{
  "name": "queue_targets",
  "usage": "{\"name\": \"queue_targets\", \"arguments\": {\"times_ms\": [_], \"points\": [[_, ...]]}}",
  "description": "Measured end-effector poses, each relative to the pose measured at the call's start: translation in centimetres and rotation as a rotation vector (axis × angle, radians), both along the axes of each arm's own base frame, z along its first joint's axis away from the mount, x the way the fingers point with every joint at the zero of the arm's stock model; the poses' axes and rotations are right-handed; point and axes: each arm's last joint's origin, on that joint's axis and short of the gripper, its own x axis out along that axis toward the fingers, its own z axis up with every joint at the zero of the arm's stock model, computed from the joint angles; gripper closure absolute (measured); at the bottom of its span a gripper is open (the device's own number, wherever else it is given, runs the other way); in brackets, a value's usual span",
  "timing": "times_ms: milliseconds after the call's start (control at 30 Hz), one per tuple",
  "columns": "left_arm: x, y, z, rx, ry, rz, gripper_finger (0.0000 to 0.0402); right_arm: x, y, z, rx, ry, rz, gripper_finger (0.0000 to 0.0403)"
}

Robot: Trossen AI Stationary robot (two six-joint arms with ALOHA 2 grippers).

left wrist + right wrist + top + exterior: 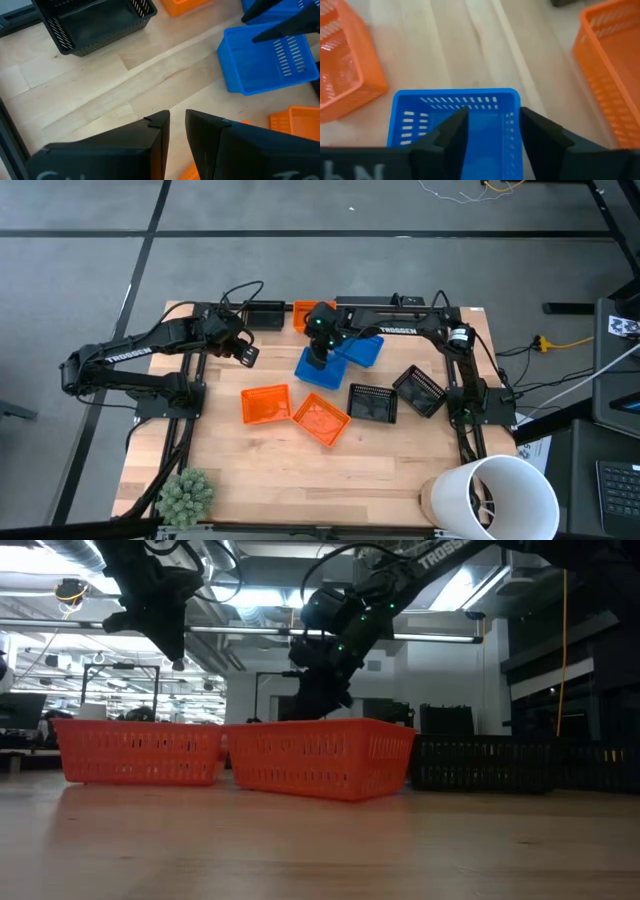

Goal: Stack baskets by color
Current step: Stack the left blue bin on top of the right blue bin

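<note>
High view showed two orange baskets (266, 405) nearest on the counter (300, 470), black ones (372, 404) beside them. Behind, the right pincer (318, 362) stood over a blue basket (320, 370), fingers spread apart above it, gripping nothing. Left pincer (248, 355) hung narrow and empty, farther left.

A light wooden table in a large workshop room

We see the pale wooden plank table top (300, 470) standing on a grey floor with dark seam lines (300, 220). A large white cylindrical bucket (505, 495) and a fuzzy green plant (187, 495) stand at the near corners of the table. A yellow cable (560, 340) lies on the floor beside it. Behind the table, the low view shows silver ceiling ducts (60, 555), bright ceiling lights and a dark wall (575, 650).
</note>
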Motion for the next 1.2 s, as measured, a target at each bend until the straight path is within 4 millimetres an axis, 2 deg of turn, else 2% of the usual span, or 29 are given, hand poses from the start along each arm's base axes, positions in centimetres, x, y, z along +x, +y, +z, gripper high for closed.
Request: {"name": "queue_targets", "arguments": {"times_ms": [133,467,667,767,867,1000,1033,1133,1200], "points": [[0.0,0.0,0.0,0.014,0.012,-0.021,0.0349,-0.1,0.0,-0.1,-0.018,0.013,0.03,0.0213],[0.0,0.0,0.0,0.021,0.019,-0.034,0.0349,-0.4,-0.1,-0.8,-0.076,0.088,0.038,0.0222],[0.0,0.0,0.0,0.021,0.019,-0.035,0.0349,-0.6,0.0,-3.1,-0.046,0.194,0.028,0.0222],[0.0,0.0,0.0,0.021,0.019,-0.035,0.0349,-0.5,-0.1,-3.2,-0.039,0.189,0.004,0.0227],[0.0,0.0,0.0,0.022,0.019,-0.035,0.0349,-0.4,0.0,-3.3,-0.038,0.19,0.003,0.0264],[0.0,0.0,0.0,0.022,0.019,-0.036,0.0349,0.0,0.2,-2.7,-0.047,0.172,0.021,0.0368],[0.0,0.0,0.0,0.022,0.019,-0.036,0.0349,0.2,0.4,-2.3,-0.057,0.162,0.039,0.0384],[0.0,0.0,0.0,0.024,0.02,-0.034,0.0349,1.1,0.7,-0.6,-0.061,0.115,0.068,0.0393],[0.0,0.0,0.0,0.025,0.02,-0.033,0.0349,1.6,1.0,1.5,-0.049,0.09,0.115,0.0395]]}}
